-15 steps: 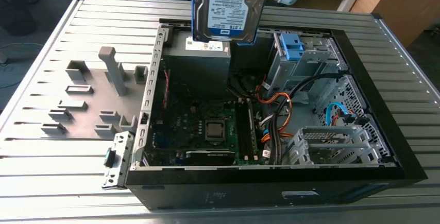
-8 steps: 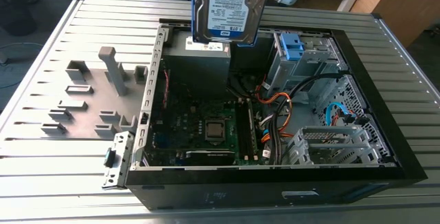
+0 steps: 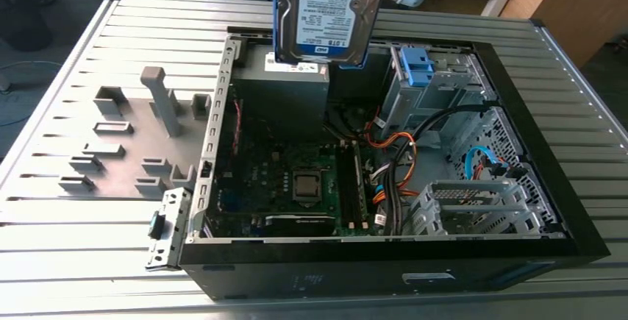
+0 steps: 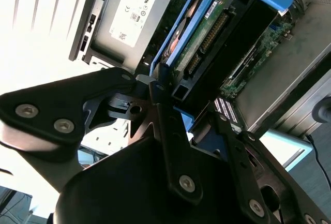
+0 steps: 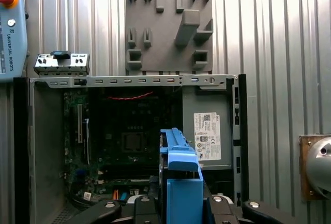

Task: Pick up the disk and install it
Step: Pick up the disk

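Closest to us in both wrist views is the black metal tool [image 4: 183,100]. Its two fingers [image 4: 173,146] are pressed against opposite broad faces of the disk [image 4: 207,32], a flat rectangular silver-metal hard drive with blue plastic rails, so the tool is pinching the disk. In the second wrist view we see the drive's green circuit-board face. In the first wrist view the disk [image 5: 178,177] shows edge-on, one blue rail towards us.

In the exterior view the disk [image 3: 324,11] hangs upright in the upper middle of the frame with its white-and-blue label facing us. It is held in the air over the rear of the open black computer case [image 3: 579,210], and its lower edge lies above the grey power-supply box with a white sticker [image 3: 284,77].

Inside the case we see the dark green motherboard [image 3: 294,180] in the middle. A bare blue plastic bracket [image 3: 414,66] sits in the silver bay at the upper right, and orange and black cables [image 3: 393,147] run below it.

The case lies on a ribbed aluminium bench [image 3: 98,224]. A grey moulded fixture plate [image 3: 128,136] rests on the bench at the exterior view's left, just beside the case.
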Controlling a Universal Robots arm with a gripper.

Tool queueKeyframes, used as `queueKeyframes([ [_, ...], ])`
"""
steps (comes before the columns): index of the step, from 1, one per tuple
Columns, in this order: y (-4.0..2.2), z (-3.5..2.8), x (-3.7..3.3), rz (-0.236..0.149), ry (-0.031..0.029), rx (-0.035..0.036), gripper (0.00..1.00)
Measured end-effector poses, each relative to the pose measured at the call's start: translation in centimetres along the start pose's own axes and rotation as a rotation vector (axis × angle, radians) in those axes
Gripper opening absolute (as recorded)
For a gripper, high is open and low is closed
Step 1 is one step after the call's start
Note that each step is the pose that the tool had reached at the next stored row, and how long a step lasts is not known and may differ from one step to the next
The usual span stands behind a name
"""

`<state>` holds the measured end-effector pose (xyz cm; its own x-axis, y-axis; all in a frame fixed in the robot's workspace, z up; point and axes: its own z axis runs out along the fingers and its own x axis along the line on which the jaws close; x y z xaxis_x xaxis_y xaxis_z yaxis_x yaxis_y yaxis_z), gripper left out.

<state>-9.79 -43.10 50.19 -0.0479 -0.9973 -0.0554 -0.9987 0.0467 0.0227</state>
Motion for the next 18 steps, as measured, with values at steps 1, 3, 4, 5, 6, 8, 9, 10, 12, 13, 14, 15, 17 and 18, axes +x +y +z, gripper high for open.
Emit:
queueKeyframes([
  [1, -0.01, 0.0, 0.11, 0.0, -0.0001, 0.0, 0.36],
  [3, -0.01, -0.01, 0.2, 0.0, 0.0, 0.0, 0.36],
  [4, -0.01, -0.01, 0.25, 0.0, 0.0, 0.0, 0.36],
  [5, -0.01, -0.02, 0.29, 0.0, 0.0001, 0.0, 0.36],
  [6, -0.02, -0.02, 0.35, 0.0, 0.0, 0.0, 0.36],
  [8, -0.02, -0.02, 0.44, 0.0, -0.0001, 0.0001, 0.36],
  [9, -0.02, -0.03, 0.48, 0.0, 0.0, 0.0, 0.36],
  [10, -0.03, -0.03, 0.52, 0.0, 0.0, 0.0, 0.36],
  [12, -0.03, -0.03, 0.62, 0.0, 0.0, 0.0, 0.36],
  [13, -0.03, -0.03, 0.67, 0.0, 0.0, 0.0001, 0.36],
  [14, -0.03, -0.04, 0.71, 0.0, 0.0, 0.0, 0.36],
  [15, -0.04, -0.04, 0.76, 0.0, -0.0001, 0.0, 0.36],
  [17, -0.04, -0.04, 0.86, 0.0, -0.0001, 0.0, 0.36],
  [18, -0.04, -0.05, 0.9, 0.0, 0.0, 0.0, 0.36],
])
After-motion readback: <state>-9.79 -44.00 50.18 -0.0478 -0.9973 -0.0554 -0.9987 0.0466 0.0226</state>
